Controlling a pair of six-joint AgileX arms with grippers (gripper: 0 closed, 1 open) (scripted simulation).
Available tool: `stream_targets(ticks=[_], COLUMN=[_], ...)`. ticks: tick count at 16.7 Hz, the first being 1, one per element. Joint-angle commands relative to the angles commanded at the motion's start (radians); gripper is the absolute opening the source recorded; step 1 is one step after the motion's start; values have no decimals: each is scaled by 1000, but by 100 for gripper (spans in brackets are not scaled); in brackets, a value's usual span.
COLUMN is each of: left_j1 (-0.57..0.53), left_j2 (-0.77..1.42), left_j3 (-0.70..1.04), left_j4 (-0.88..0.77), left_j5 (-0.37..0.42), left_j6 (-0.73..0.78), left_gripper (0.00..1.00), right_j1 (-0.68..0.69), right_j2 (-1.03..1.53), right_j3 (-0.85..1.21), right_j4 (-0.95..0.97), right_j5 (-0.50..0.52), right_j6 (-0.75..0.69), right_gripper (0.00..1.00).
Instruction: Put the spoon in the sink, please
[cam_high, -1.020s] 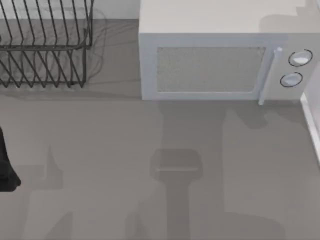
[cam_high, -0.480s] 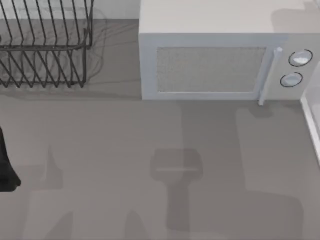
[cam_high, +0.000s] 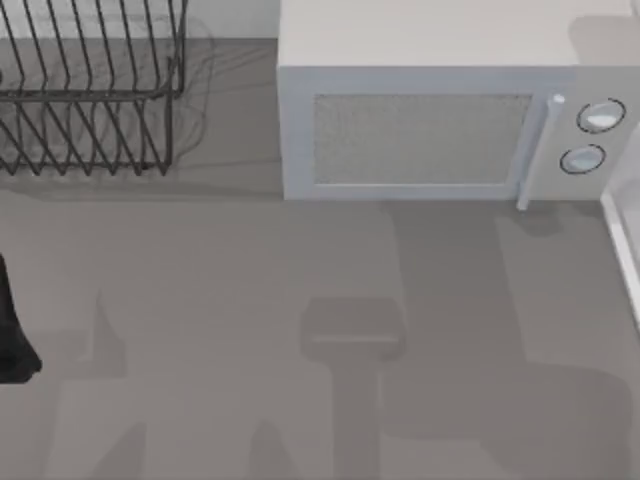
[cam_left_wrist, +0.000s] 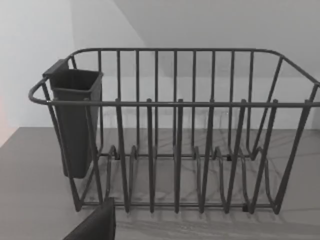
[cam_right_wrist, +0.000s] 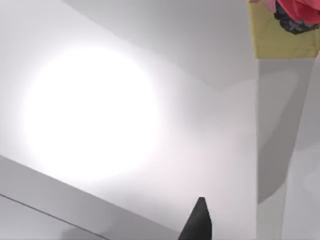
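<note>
The left arm (cam_high: 12, 330) sits parked at the table's left edge, facing the wire dish rack (cam_high: 90, 95) at far left with its dark cutlery cup (cam_left_wrist: 75, 120); whether its fingers are open or closed I cannot tell; the microwave (cam_high: 430, 125) stands far centre to right; the right gripper's fingertip (cam_right_wrist: 197, 222) points at a pale wall, its state unclear. I cannot locate spoon or sink, so the task looks barely begun; finding, grasping and carrying remain.

You see the dark wire dish rack (cam_high: 90, 95) and white microwave oven (cam_high: 440, 120) cut by the top view's edges.
</note>
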Motion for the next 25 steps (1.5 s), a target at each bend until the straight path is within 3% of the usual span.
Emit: stream_targets(ticks=[5,11,24,25], left_j1=[0,0,0,0], left_j2=[0,0,0,0], left_j3=[0,0,0,0], left_j4=[0,0,0,0], left_j5=[0,0,0,0], left_j6=[0,0,0,0], left_gripper=[100,100,100,100], right_j1=[-4,-2,-2,-2], right_j2=[157,191,191,191], right_j3=[267,323,323,323], right_j4=[-81,-96,-96,-96], right_j5=[2,3,3,3], right_j6=[11,16,16,16], right_gripper=[0,0,98,100])
